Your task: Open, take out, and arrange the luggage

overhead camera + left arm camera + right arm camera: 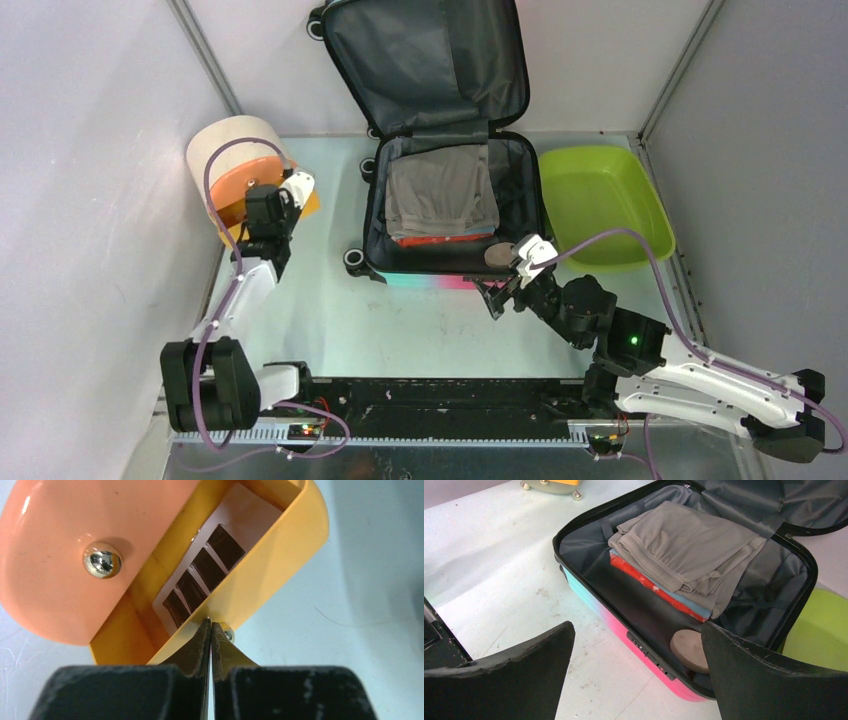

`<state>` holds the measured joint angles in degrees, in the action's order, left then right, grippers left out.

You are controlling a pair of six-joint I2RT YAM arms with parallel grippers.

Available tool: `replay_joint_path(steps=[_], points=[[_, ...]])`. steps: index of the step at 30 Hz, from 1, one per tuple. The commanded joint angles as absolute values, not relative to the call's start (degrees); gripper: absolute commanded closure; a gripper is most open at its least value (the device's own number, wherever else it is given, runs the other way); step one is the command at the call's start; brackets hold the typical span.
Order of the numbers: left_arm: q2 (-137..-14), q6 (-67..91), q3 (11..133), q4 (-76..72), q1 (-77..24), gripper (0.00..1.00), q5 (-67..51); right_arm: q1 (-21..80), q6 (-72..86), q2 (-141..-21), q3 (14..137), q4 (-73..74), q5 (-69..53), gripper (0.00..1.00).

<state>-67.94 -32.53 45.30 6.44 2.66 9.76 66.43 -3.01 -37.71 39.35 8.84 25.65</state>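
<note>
Right hand (508, 283) spread wide, open luggage (420, 60) lying just beyond it

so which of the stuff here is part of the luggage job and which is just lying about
Part of the job:
- luggage, lying open
- folded grey garment in it
- red and blue folded items beneath
- round tan disc in it

Not from the luggage:
- lime-green tub
- cream-and-orange cylinder; left claw is shut at its yellow edge

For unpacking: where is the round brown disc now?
In the top view, the disc lies inside the suitcase, in its near right corner, beside the folded clothes, by the right gripper.
</note>
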Motion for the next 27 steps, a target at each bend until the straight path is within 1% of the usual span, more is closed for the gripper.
replay_joint_path(steps=[1, 6, 12, 17, 22, 27], points=[[-69.97, -36.07, 43.95, -5.3, 2.98, 0.95, 14.98, 64.96, -2.59, -38.53, 41.4, 6.1, 24.52, 0.0], [-74.65, -37.14, 43.77, -11.66, 3.08, 0.94, 16.78, 63.32, -1.87, -40.39, 41.12, 4.64, 22.17, 0.0], [-80.63, -37.21, 45.99, -14.61, 3.15, 0.94, 18.38, 62.44, -1.65, -41.59, 40.87, 4.38, 21.36, 0.0], [-82.84, -37.81, 47.04, -17.68, 3.15, 0.93, 20.32, 61.28, -1.59, -41.52, 40.87, 4.59, 21.03, 0.01], [-85.55, -39.42, 47.38, -22.15, 3.12, 0.92, 25.0, 60.53, -1.12, -41.55, 40.87, 4.65, 20.63, 0.0], [-86.79, -40.08, 48.34, -23.24, 3.05, 0.93, 25.46, 60.38, -0.77, -41.68, 40.87, 4.65, 20.42, 0.0]])
